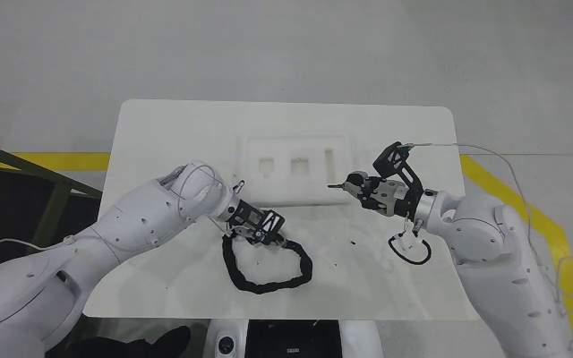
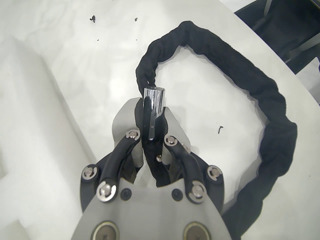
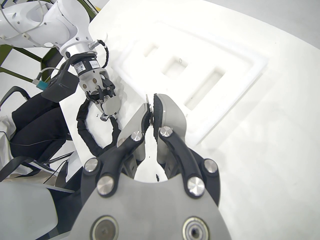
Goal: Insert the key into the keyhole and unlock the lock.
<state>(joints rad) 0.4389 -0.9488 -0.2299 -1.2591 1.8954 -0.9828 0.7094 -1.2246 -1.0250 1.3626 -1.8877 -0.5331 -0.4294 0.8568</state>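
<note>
A black fabric-sleeved chain lock point(image 1: 269, 273) lies in a loop at the table's front centre. Its chrome lock cylinder point(image 2: 154, 101) sticks out from between the pads of my left gripper point(image 2: 151, 112), which is shut on it. In the top view the left gripper point(image 1: 269, 228) sits at the loop's far side. My right gripper point(image 1: 345, 185) hovers by the foam tray's right end. It is shut on a small key point(image 3: 149, 107), whose thin metal tip pokes out between the pads. In the right wrist view the left gripper point(image 3: 110, 106) and chain point(image 3: 86, 128) lie farther off.
A white foam tray point(image 1: 251, 148) with three recessed pockets lies at the table's middle back. Small black specks point(image 2: 93, 19) dot the white table point(image 1: 152, 134). A black cable ring point(image 1: 410, 249) hangs under the right wrist. The table's front edge runs just beyond the chain.
</note>
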